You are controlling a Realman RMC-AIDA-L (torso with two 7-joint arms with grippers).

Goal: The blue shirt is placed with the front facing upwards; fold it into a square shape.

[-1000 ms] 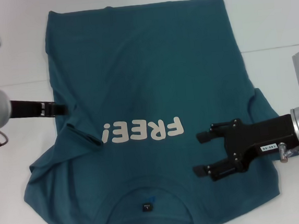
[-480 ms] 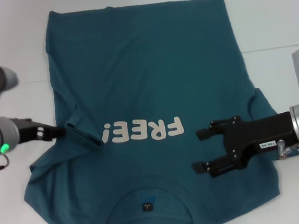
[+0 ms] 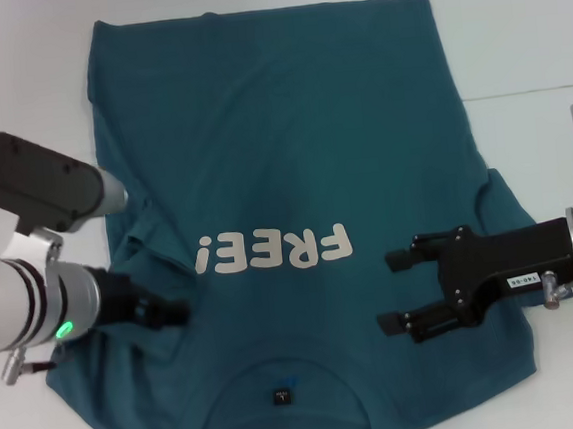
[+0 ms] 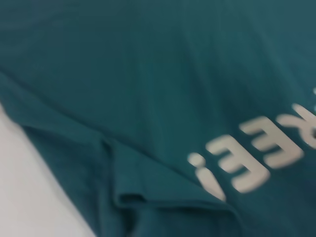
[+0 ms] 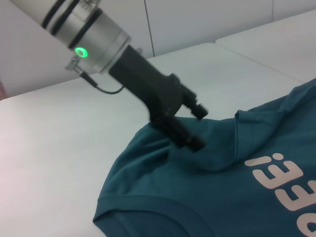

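The blue shirt (image 3: 279, 125) lies flat on the white table, front up, its white "FREE!" letters (image 3: 274, 249) upside down to me and the neck label (image 3: 280, 397) nearest me. Its left sleeve is creased into a fold (image 3: 147, 249), which the left wrist view shows from close up (image 4: 128, 192). My left gripper (image 3: 175, 312) hovers low over the left shoulder of the shirt. In the right wrist view it (image 5: 201, 129) stands open with nothing in it. My right gripper (image 3: 388, 292) is open just above the shirt's right chest, beside the right sleeve (image 3: 502, 206).
The white table (image 3: 14, 78) borders the shirt on both sides. A seam (image 3: 532, 91) crosses the table at the right. The left arm's forearm and wrist housing (image 3: 38, 181) hang over the table left of the shirt.
My left arm has swung from the shirt's left edge toward me and now sits over the left shoulder. The sleeve fold stayed behind. The right gripper shifted slightly right.
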